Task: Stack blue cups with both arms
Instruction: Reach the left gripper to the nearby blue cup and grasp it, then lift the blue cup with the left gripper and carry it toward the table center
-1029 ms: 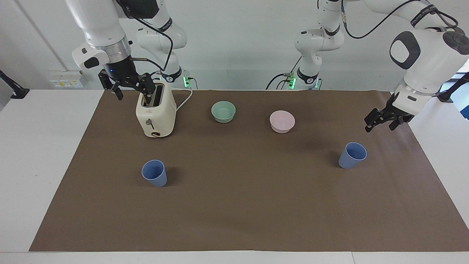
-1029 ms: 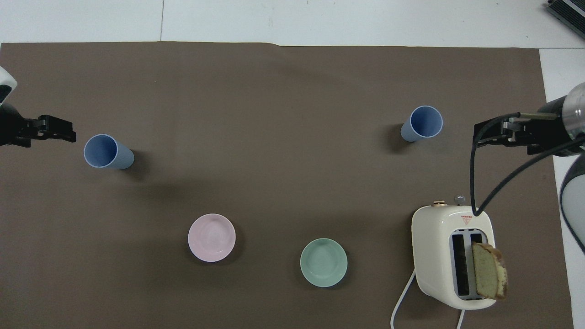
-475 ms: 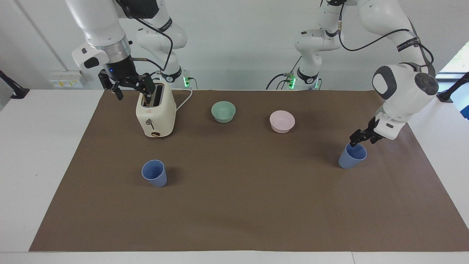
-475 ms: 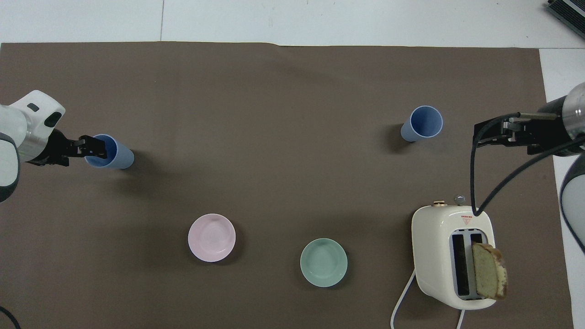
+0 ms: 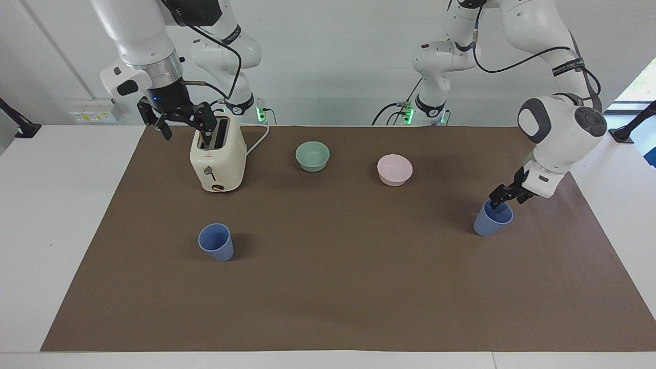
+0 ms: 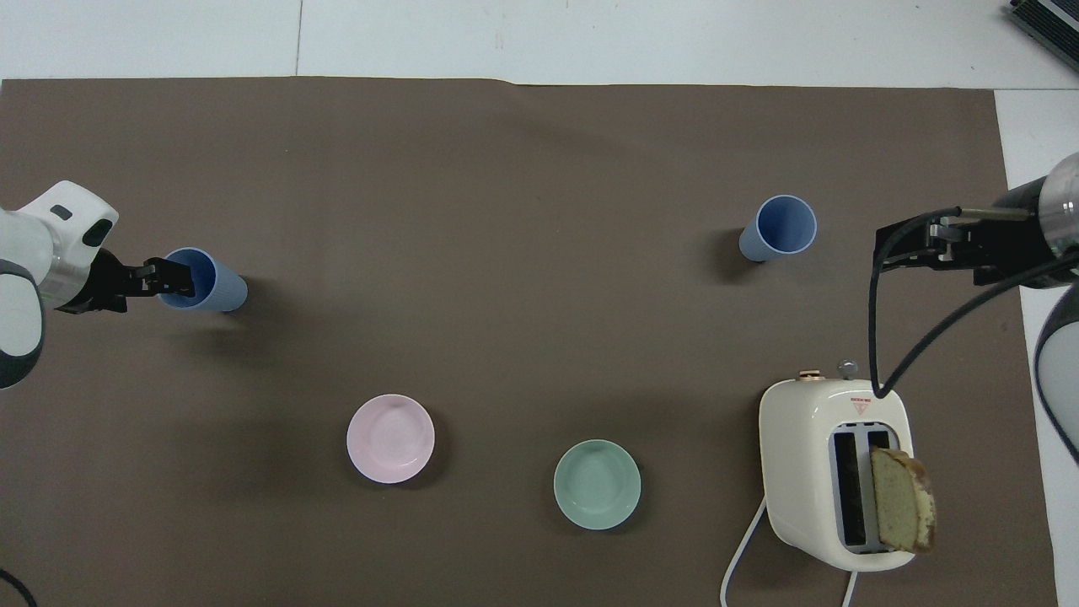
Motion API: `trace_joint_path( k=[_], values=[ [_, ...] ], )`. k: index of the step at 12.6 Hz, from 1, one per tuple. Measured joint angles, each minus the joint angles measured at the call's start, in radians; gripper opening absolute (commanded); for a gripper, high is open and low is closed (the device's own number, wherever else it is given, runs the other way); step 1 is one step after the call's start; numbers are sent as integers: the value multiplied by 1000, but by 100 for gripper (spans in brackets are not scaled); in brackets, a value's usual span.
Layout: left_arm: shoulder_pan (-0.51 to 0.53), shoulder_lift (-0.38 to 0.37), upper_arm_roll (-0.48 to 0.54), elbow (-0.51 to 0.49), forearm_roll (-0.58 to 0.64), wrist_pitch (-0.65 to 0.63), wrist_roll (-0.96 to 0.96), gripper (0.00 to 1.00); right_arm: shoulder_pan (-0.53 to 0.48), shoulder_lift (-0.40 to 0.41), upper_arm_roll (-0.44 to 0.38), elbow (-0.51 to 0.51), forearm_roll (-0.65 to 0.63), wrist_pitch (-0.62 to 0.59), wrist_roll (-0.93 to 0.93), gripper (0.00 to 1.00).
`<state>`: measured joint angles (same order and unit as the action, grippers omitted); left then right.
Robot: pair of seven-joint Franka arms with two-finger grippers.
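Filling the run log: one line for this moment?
left claw: open, at blue cup rim | right claw: open, high up beside toaster, waiting | cups unstacked

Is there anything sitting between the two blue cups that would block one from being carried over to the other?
Nothing visible does. The brown mat between the cup at the left gripper and the other blue cup is bare. The pink bowl, green bowl and toaster all stand nearer the robots.

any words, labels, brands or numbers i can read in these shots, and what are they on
Nothing can be read for certain.
Red triangular sign with small print on top of the toaster: too small to read.
Small red mark on the toaster's front, above its lever: too small to read.
White lettering on the black strap around the left arm: too small to read.
Blue cups, pink bowl and green bowl: no markings show.
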<state>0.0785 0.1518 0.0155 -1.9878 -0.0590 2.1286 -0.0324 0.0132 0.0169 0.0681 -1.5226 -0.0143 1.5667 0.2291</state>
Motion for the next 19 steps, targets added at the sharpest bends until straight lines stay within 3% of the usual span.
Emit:
trace_joint_path(
  k=[2,3,4,6,7,14,19],
  values=[
    [6,11,0,-1,0,5,0,97,-3,0,0,0,0,0,0,100],
    [6,16,-2,-1,0,8,0,85,-4,0,0,0,0,0,0,100],
    [6,17,-3,-1,0,9,0,68,-4,0,0,0,0,0,0,100],
    [6,18,-6,-1,0,11,0,18,-4,0,0,0,0,0,0,100],
    [5,18,-8,-1,-1,12,0,0,-4,0,0,0,0,0,0,100],
    [3,21,-18,36,-41,-2,1,0,-4,0,0,0,0,0,0,100],
    [-70,18,-26,282,-53,-240,-87,0,-4,0,0,0,0,0,0,100]
  ],
)
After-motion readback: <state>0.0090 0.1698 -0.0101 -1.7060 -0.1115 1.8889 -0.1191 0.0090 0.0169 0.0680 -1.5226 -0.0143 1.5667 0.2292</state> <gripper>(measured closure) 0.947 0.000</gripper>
